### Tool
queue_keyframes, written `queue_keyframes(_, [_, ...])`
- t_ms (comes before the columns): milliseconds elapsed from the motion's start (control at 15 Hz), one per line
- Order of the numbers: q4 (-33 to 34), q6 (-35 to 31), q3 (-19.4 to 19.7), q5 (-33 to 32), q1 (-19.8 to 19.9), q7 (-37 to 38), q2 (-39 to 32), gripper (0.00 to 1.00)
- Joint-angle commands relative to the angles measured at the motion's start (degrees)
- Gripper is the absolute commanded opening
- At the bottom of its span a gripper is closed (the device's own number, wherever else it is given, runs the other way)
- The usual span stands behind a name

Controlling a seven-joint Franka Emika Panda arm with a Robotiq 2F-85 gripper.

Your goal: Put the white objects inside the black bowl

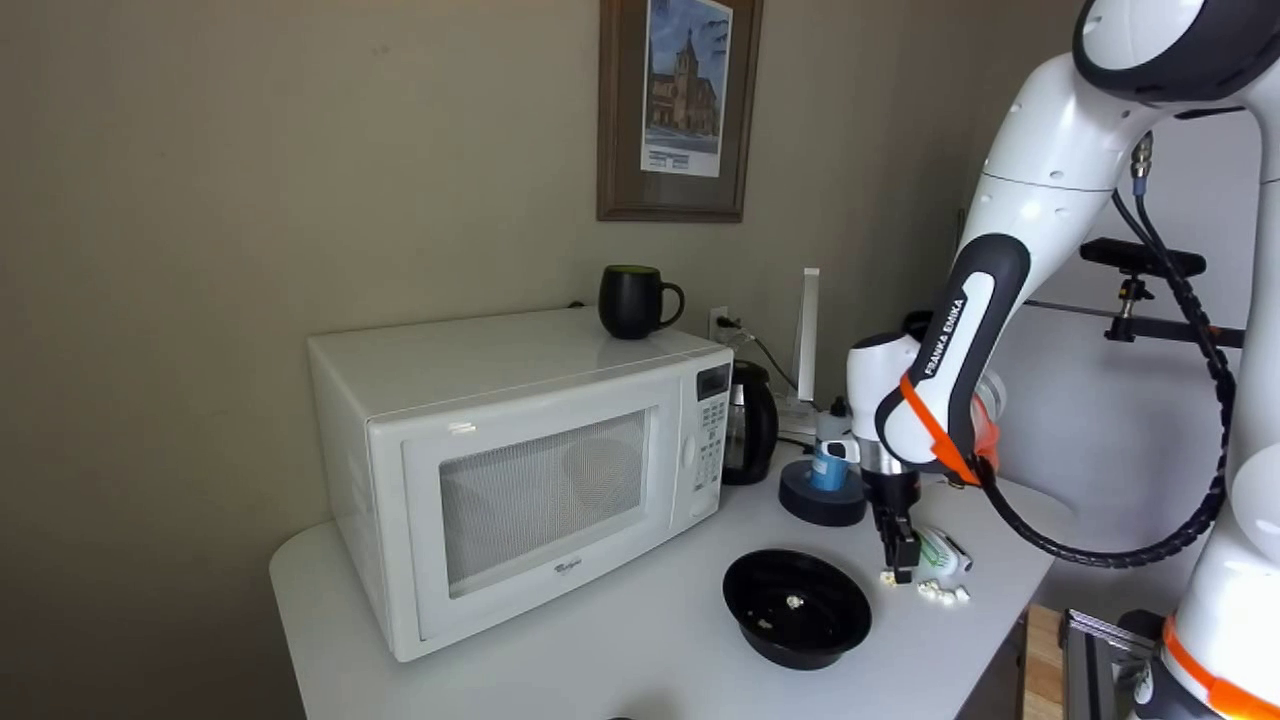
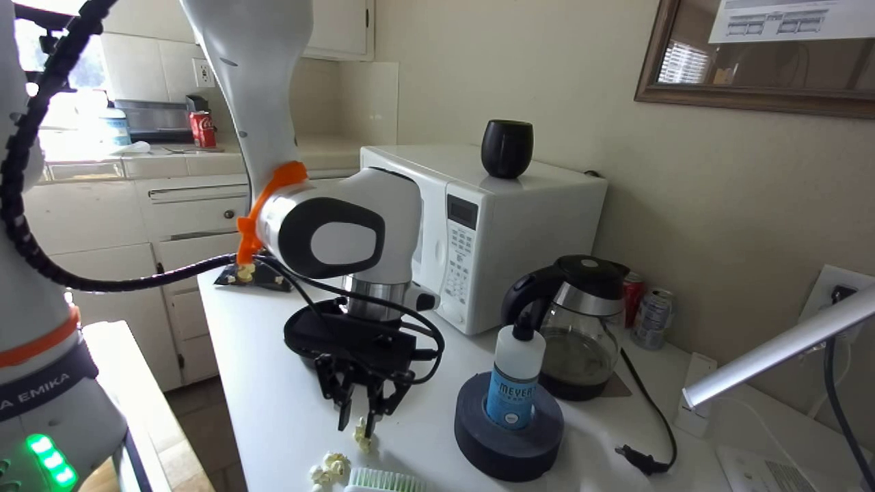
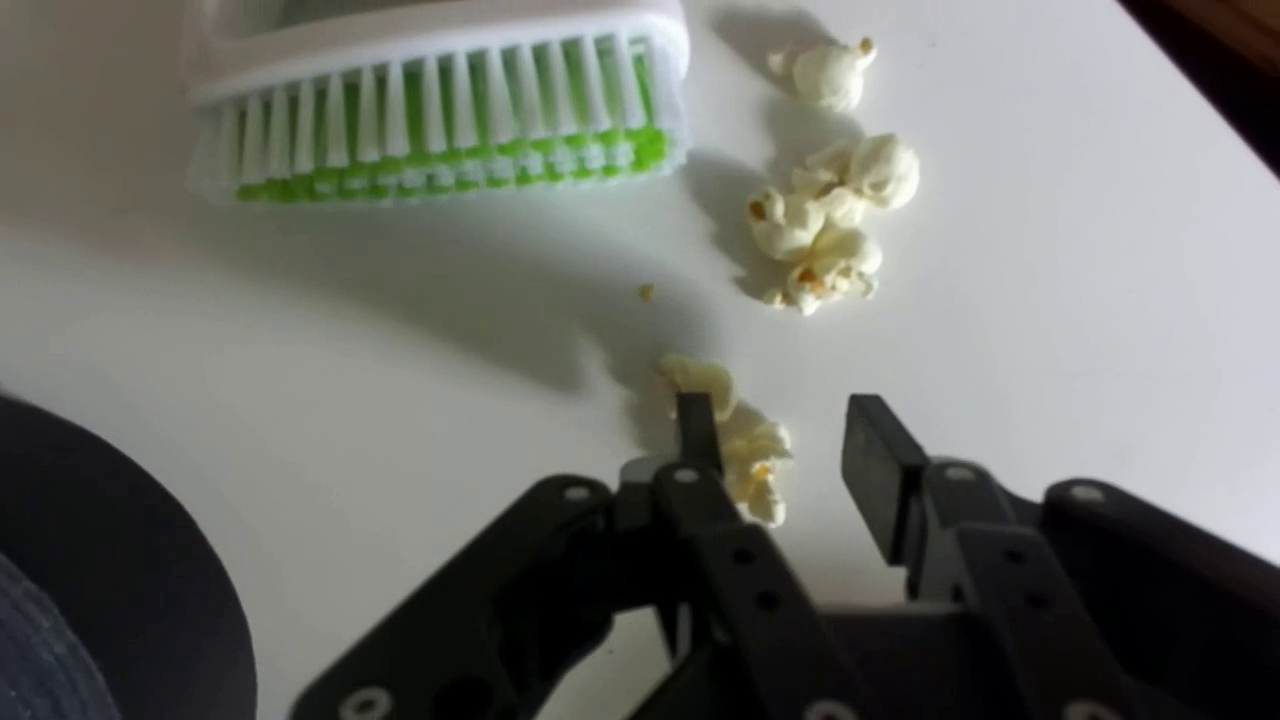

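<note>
White objects (image 3: 760, 470): popcorn, one or two pieces (couldn't tell) on the table (image 3: 400, 450) right at your gripper (image 3: 785, 440), partly hidden by a finger (image 3: 697, 430).
Cluster (image 3: 835, 220): more popcorn bunched up near those, with a single piece (image 3: 830, 75) just beside it.
Black bowl (image 1: 800, 652): upright on the table in front of the microwave (image 1: 540, 480), near your gripper; whitish piece (image 1: 795, 601) and a smaller, browner bit (image 1: 765, 624) lay inside.
Gripper state: you had it pointing down, low over the table, jaws part-way apart, nothing gripped.
Fingers: in the wrist view, popcorn showed between them, close to one, clear gap to the other; touching the nearer one, couldn't tell.
Brush (image 3: 430, 110): white, green-and-white bristles toward your gripper; lay beside the cluster.
Dark roll (image 2: 509, 468): on the table, near your gripper, blue-labelled bottle (image 2: 513, 383) standing in its middle.
Microwave: black mug (image 1: 632, 303) sat on top; glass carafe (image 2: 581, 342) stood just beside it, in both exterior views.
</note>
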State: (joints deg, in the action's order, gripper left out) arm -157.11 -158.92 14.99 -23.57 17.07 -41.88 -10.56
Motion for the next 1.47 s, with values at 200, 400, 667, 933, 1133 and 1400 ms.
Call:
queue_keyframes(200, [0.0,-0.89,-0.15,1.01,0.03,0.66,-1.31,0.4])
queue_keyframes(400, [-0.08,-1.21,-0.34,1.09,-0.08,0.76,-1.01,0.39])
queue_keyframes(667, [-0.29,-1.49,-0.41,1.06,-0.14,0.89,-0.7,0.39])
queue_keyframes(933, [-0.21,-1.56,-0.25,0.94,-0.18,1.54,-1.15,0.36])
queue_keyframes(1133, [-0.24,-1.88,-0.36,0.97,-0.24,2.07,-0.86,0.38])
queue_keyframes(1400, [-0.24,-2.17,-0.03,0.27,-0.57,3.33,-1.03,0.38])
